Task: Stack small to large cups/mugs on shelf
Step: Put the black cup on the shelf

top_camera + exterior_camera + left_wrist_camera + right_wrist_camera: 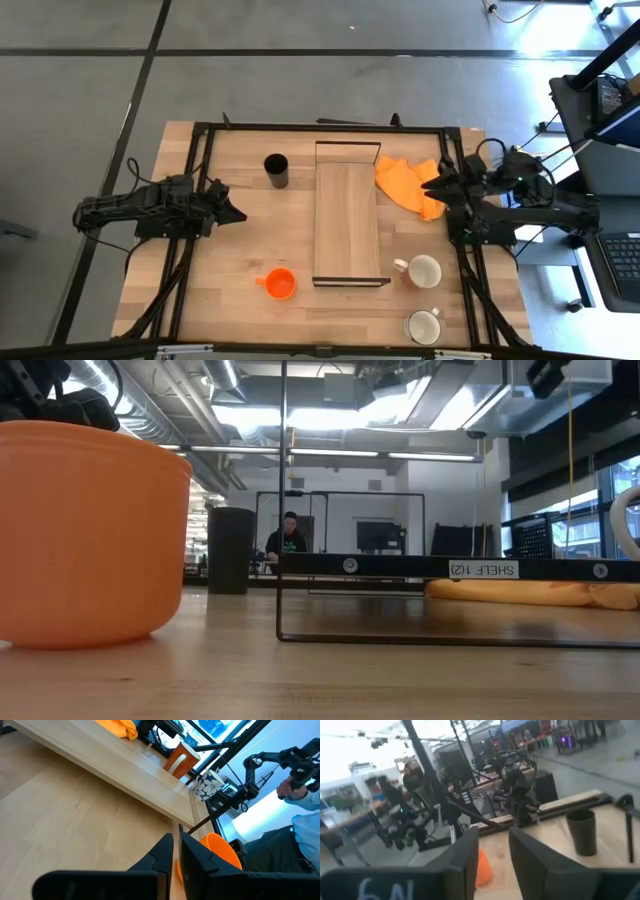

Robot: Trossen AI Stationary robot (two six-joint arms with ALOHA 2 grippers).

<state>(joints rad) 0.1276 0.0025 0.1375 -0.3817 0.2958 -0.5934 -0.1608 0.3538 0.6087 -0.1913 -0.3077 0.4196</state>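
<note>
Left gripper (236, 212): left-middle of the table, fingers almost together, holding nothing.
Right gripper (436, 186): upper right, over the orange cloth (405, 184), fingers a little apart, empty.
Shelf (348, 222): middle of the table.
Black tumbler (276, 170): upper left of the shelf.
Orange cup (279, 284): lower left.
Brown mug and flowered mug: lower right.

Shelf (347, 222): long narrow light-wood board in a thin black metal frame, standing at mid-table with its board raised off the table top, running from far edge toward near edge, nothing on it. Black handleless tumbler (276, 170): stood upright, mouth up, just beside the shelf's far left corner, apart from it. Orange cup (279, 284): upright, small handle pointing left, near the shelf's near left corner. One brown mug (423, 270): upright, handle toward the shelf, just beside its near right corner. Second mug, flowered (424, 326): upright, nearer the table's front edge, close to the first but apart.
</note>
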